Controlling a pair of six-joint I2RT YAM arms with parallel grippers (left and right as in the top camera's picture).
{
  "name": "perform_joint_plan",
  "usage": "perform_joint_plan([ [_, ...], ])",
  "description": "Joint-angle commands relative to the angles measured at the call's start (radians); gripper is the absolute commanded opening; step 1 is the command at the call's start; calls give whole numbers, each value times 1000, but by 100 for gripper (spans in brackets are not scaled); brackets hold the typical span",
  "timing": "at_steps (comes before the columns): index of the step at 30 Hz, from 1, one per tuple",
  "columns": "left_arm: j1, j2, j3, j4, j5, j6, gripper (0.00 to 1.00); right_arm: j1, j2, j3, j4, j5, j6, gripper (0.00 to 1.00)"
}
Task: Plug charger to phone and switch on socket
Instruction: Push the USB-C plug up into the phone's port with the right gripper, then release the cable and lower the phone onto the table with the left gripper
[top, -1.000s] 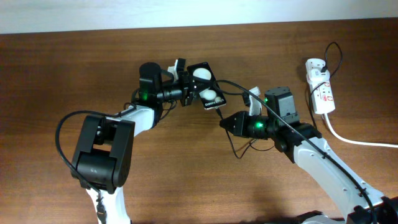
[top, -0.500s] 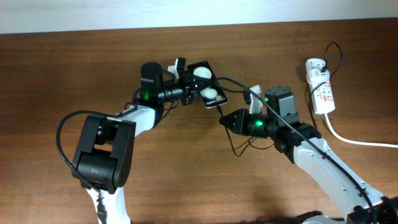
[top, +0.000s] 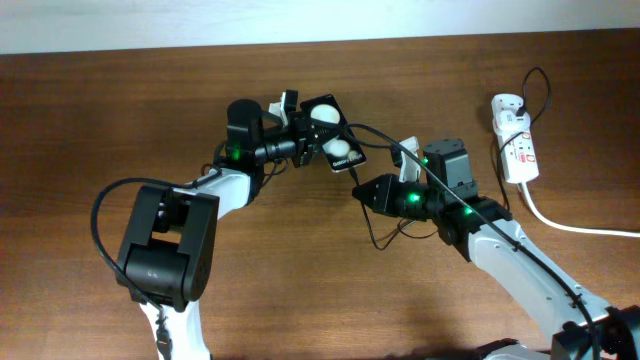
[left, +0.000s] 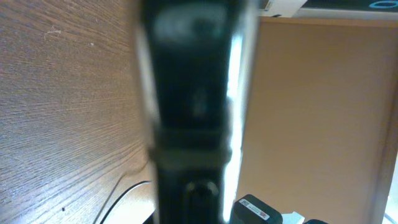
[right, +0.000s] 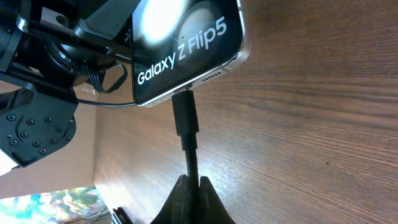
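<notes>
- Both are clamped: left claw (top: 305, 137) on black slab phone (top: 331, 133), right claw (top: 361, 191) on thin black charger cable (right: 191, 155).
- Plug (right: 185, 115) could be bent if driven askew toward 11 o'clock.

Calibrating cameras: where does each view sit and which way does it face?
Overhead: above the table, looking down on both arms, phone and socket.
Left wrist: close to the table; blurred dark shape covers its middle.
Right wrist: behind the right end effector, facing the phone; fingers pinch the charger.
Shared: overhead and right wrist show the phone.
</notes>
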Motion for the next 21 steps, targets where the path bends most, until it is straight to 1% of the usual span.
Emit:
perform_joint_plan([
  [1, -53, -4, 12, 6, 170, 13, 0, -2, 16, 10, 42, 81, 8, 4],
  [6, -52, -4, 12, 6, 170, 13, 0, -2, 16, 10, 35, 66, 8, 4],
  [8, -51, -4, 12, 5, 169, 25, 0, -2, -5, 10, -45, 39, -50, 4],
  [11, -50, -4, 12, 5, 167, 47, 0, -14, -78, 10, -245, 47, -177, 4],
  [12, -50, -4, 12, 5, 163, 47, 0, -23, -107, 10, -295, 45, -204, 26],
  [13, -49, -4, 12, 5, 155, 51, 0, -36, -149, 10, -348, 39, -236, 63],
  [14, -48, -4, 12, 5, 154, 58, 0, -44, -191, 10, -387, 31, -264, 82],
  [15, -49, -4, 12, 5, 155, 64, 0, -52, -233, 10, -423, 31, -289, 92],
  [16, -49, -4, 12, 2, 155, 66, 0, -64, -302, 10, -472, 31, -314, 100],
  [20, -48, -4, 12, 2, 132, 79, 0, -107, -556, 11, -597, 56, -357, 99],
  [21, -48, -4, 12, -1, 113, 95, 0, -116, -673, 12, -620, 89, -357, 99],
])
